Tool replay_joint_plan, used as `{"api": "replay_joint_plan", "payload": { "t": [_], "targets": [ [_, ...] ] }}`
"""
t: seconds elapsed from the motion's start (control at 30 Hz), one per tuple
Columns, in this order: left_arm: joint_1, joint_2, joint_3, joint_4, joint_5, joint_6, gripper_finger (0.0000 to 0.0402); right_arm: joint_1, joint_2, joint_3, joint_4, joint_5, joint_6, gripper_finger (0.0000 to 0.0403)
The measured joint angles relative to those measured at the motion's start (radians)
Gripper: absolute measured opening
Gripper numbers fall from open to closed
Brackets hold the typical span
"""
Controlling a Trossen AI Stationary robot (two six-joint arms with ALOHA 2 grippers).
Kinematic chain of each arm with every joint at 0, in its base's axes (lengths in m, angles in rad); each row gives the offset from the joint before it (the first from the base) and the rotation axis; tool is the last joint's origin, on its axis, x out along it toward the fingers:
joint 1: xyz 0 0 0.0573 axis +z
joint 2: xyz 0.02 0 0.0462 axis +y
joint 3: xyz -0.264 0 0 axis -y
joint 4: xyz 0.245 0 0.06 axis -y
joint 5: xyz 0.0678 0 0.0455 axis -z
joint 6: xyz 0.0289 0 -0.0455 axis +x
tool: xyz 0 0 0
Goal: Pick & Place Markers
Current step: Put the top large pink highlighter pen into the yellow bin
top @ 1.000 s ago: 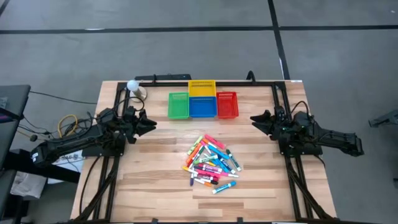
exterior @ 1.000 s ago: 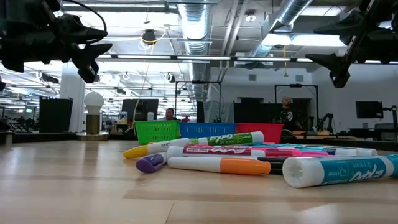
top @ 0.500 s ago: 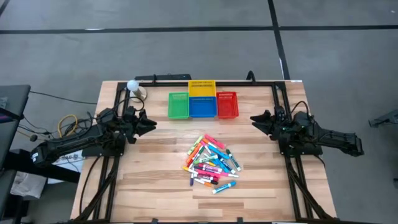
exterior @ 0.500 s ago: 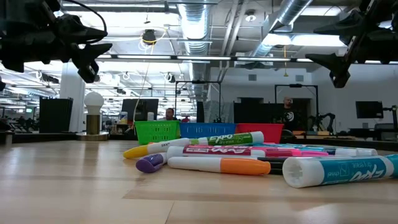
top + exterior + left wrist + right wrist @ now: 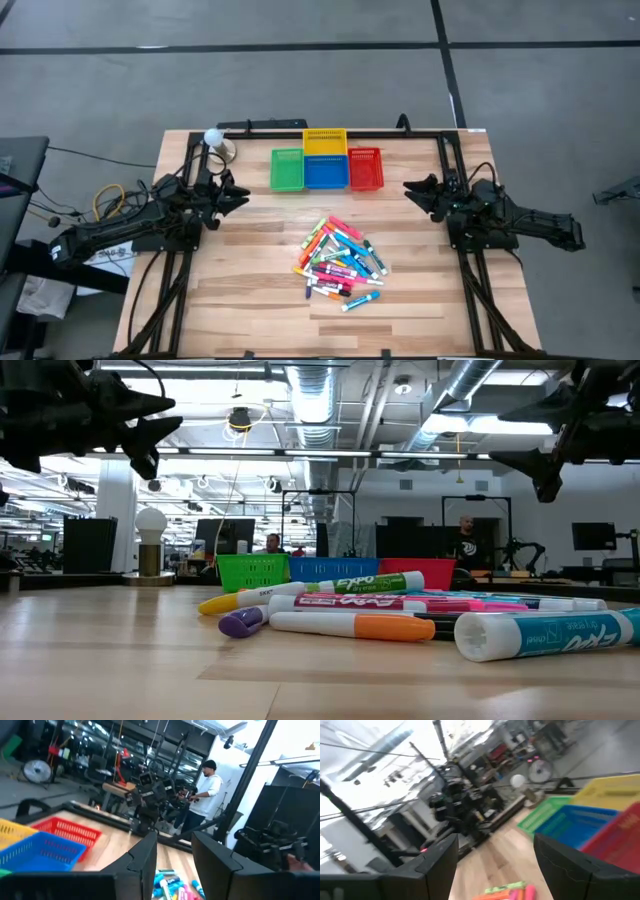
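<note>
The markers (image 5: 338,262) lie in a loose heap on the wooden table (image 5: 250,300), a little right of its middle; caps in pink, orange, green, blue and purple show (image 5: 360,605). My left gripper (image 5: 243,195) hovers above the table's left side, well left of the heap. It is open, pointing across the table toward the right arm, with nothing between its fingers (image 5: 175,855). My right gripper (image 5: 408,187) hovers above the right side, right of the red basket. It stands partly open with nothing between its fingers (image 5: 495,865). Both hang high over the table (image 5: 172,414) (image 5: 505,435).
Green (image 5: 287,170), blue (image 5: 325,172), red (image 5: 365,168) and yellow (image 5: 324,142) baskets stand together at the far middle. A white ball on a stand (image 5: 213,138) sits at the far left corner. Black frame rails (image 5: 455,200) run along the sides. People stand in the room beyond (image 5: 202,795).
My left gripper has tipped its fingers upward and rolled a little, staying over the same spot. The markers and baskets have not moved.
</note>
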Motion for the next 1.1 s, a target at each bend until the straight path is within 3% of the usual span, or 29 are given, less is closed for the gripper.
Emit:
{"api": "replay_joint_plan", "payload": {
  "t": [0.13,0.3,0.37,0.47,0.63,0.7,0.87,1.0,1.1],
  "targets": [
    [0.0,0.073,0.0,-0.005,0.002,0.071,0.0122,0.0,0.0,-0.001,-0.028,0.092,-0.029,0.0249],
    [-0.009,0.2,0.0,0.001,0.042,0.194,0.0122,0.0,0.0,-0.001,0.051,0.298,-0.031,0.0249],
    [-0.016,0.249,0.013,0.004,0.042,0.242,0.0122,0.001,0.0,-0.001,0.073,0.312,-0.036,0.0249],
    [-0.031,0.322,0.063,0.015,0.042,0.289,0.0122,0.009,0.0,-0.001,0.145,0.223,-0.115,0.0249],
    [-0.065,0.442,0.141,0.017,0.04,0.337,0.0122,0.036,0.0,0.001,0.338,-0.06,-0.258,0.0249],
    [-0.081,0.489,0.164,0.017,0.011,0.359,0.0122,0.045,0.009,0.022,0.317,-0.121,-0.261,0.0249],
    [-0.108,0.602,0.216,0.02,-0.063,0.387,0.0122,0.064,0.133,0.127,0.178,-0.09,-0.276,0.0249],
    [-0.128,0.66,0.249,0.025,-0.065,0.387,0.0122,0.083,0.347,0.227,0.203,-0.073,-0.343,0.0249],
    [-0.157,0.684,0.258,0.024,-0.064,0.371,0.0122,0.095,0.545,0.342,0.107,-0.06,-0.365,0.0249]
  ]
}}
